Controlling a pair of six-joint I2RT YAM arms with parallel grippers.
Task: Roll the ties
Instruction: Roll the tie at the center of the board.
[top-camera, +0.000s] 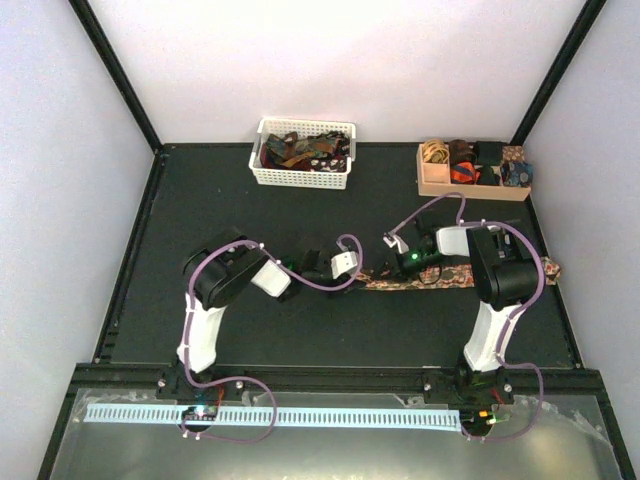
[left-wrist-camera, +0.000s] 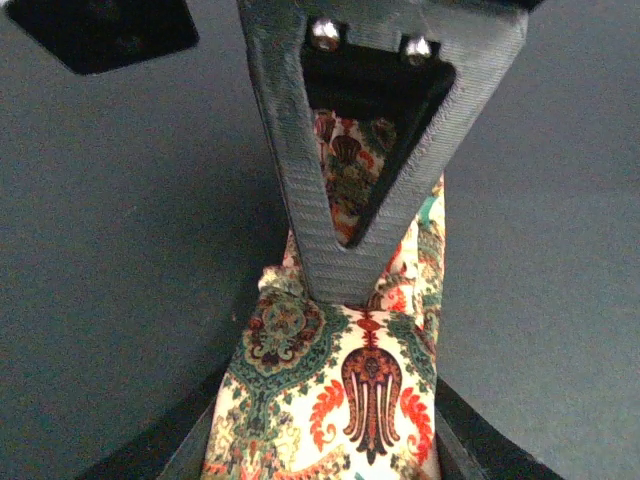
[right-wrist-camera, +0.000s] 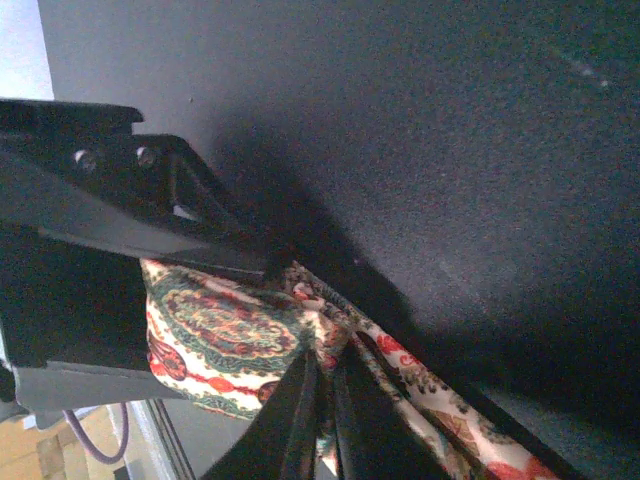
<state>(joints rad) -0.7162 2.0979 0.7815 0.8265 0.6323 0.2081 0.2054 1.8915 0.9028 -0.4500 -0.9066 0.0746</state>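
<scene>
Left fingers (left-wrist-camera: 290, 180) fill my wrist view, one tip pressing into bunched cloth of the floral tie (left-wrist-camera: 350, 400); whether they actually grip it I cannot tell. Meanwhile the right fingers (right-wrist-camera: 120, 230) are clenched on the same tie, which lies on the dark desk (top-camera: 300, 330) between the arms, its tail running off to the right. My worry is that both sets crowd one short stretch and may knock together. Or the left may catch only a wrinkle, so the roll slips, skews or springs open.
</scene>
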